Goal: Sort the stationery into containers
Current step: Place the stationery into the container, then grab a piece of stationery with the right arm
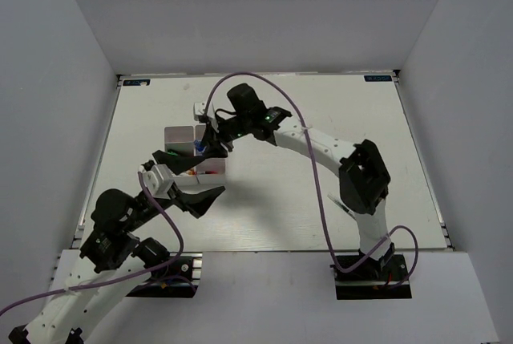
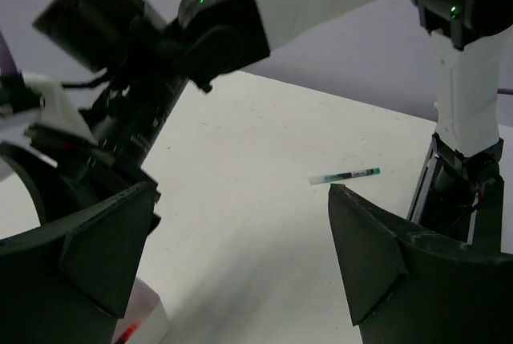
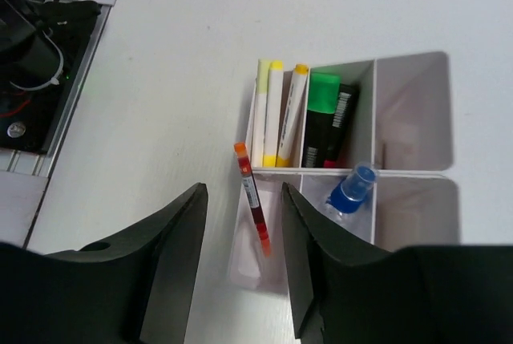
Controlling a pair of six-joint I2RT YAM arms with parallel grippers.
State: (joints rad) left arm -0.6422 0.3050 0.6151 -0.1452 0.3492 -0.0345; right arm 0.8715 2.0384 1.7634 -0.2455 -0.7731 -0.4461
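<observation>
Right wrist view, right pincer (image 3: 243, 200) pointing mostly sideways, parted over tray (image 3: 417, 111), left pincer (image 2: 240, 192) wide

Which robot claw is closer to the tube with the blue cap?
Right. The right gripper hangs well above the tray, with the blue-capped tube standing beside one finger. The left gripper sits open at the tray's near corner, farther from the tube.

Both arms extended, jaws parted.
Left gripper (image 2: 240, 190) spread wide; right gripper (image 3: 242, 192) at its 12 o'clock, pointing mostly sideways, fingers partly apart.
</observation>
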